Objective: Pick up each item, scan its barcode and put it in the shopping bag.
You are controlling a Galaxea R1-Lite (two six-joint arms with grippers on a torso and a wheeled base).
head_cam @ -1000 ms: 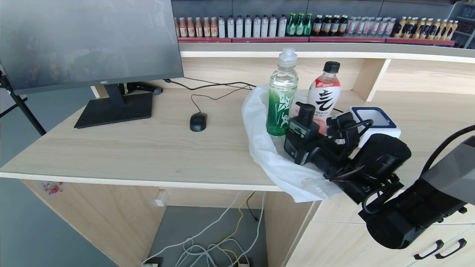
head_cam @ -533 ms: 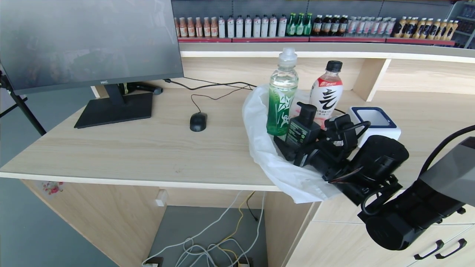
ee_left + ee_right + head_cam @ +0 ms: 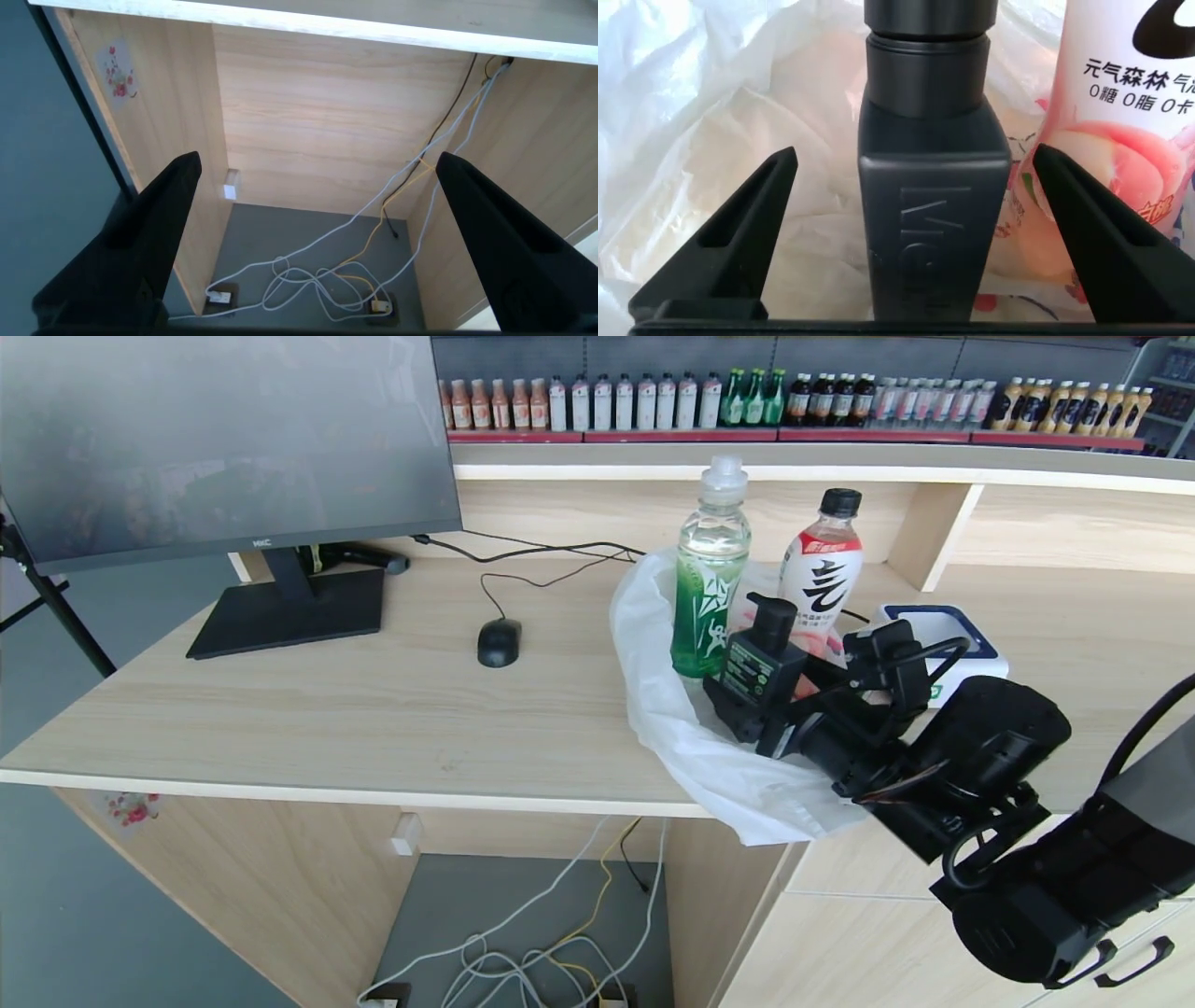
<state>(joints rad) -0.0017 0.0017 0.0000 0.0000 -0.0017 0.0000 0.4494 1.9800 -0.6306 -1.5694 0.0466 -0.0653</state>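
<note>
A black pump bottle stands slightly tilted inside the white shopping bag on the counter. My right gripper is open around its lower part. In the right wrist view the black bottle sits between the spread fingers with a gap on each side. A green-labelled clear bottle and a white peach-labelled bottle stand upright in the bag behind it. The barcode scanner sits to the right of the bag. My left gripper is held open in front of the counter.
A monitor stands at the back left of the counter, with a mouse and its cable near the middle. Loose cables lie on the floor under the counter. Drawers are at the lower right. A shelf of bottles lines the back.
The black bottle tipped and sank a little into the bag. My right arm then drew back to the right while the bottle stayed put. The peach bottle shifted slightly right.
</note>
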